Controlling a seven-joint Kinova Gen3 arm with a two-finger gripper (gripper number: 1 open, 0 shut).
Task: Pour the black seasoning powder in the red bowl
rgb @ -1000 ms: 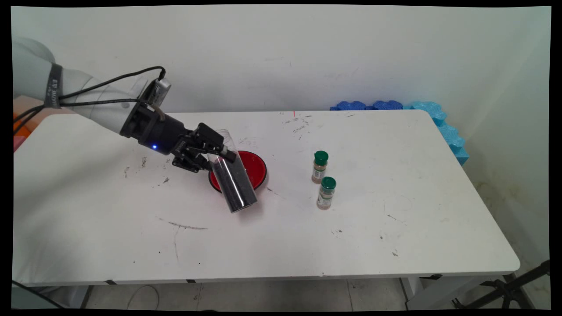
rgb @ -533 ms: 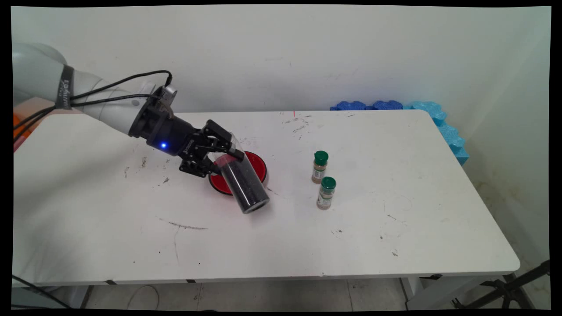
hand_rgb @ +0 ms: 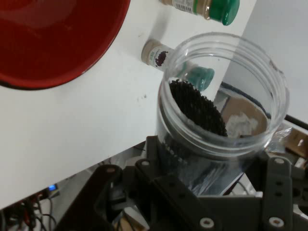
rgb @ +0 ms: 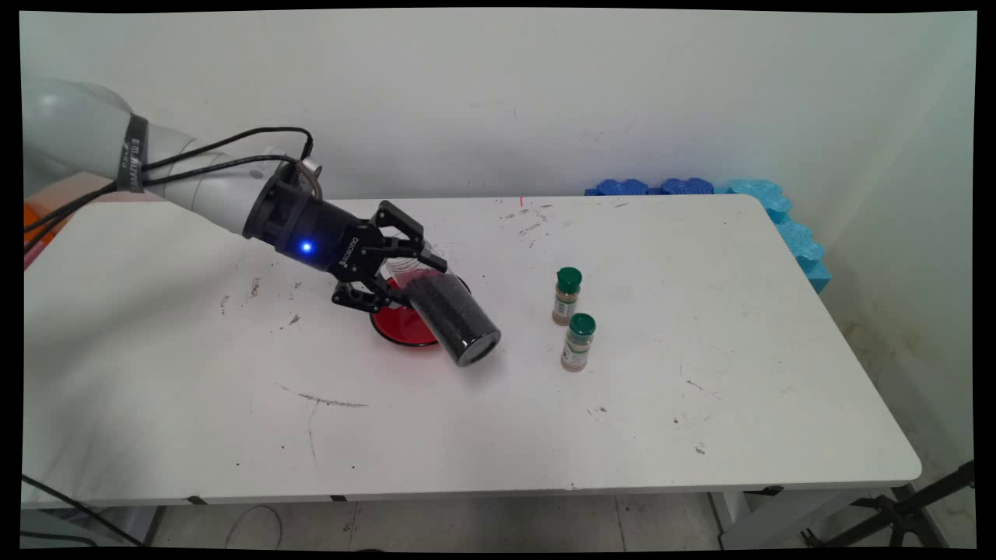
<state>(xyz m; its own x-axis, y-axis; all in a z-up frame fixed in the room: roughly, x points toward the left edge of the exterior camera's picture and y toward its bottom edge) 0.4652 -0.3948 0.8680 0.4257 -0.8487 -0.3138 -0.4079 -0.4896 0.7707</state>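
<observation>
Jar: clear plastic cylindrical jar [rgb: 443,311], mostly filled with fine black grains, held off the table and tilted, its closed base low toward the camera and its open mouth high beside the gripper; it hangs over the near right edge of the shallow red round bowl [rgb: 401,327].
Contents: in the hand view the black grains [hand_rgb: 197,107] sit below the jar's rim, banked to one side; none are seen falling.
Gripper: black two-finger gripper [rgb: 405,268], clamped across the jar's upper wall close to the mouth, one finger on either side; the jaws are held apart by the jar's width.
Handling: as a judgement, with the grip so near the rim, the jar would be best turned slowly, mouth kept over the red bowl, so the grains do not slide out at once.
Nearby: two small spice bottles with green caps [rgb: 566,295] and [rgb: 577,342] stand upright, well apart from the jar to its right.
Surface: scuffed white table [rgb: 700,404].
</observation>
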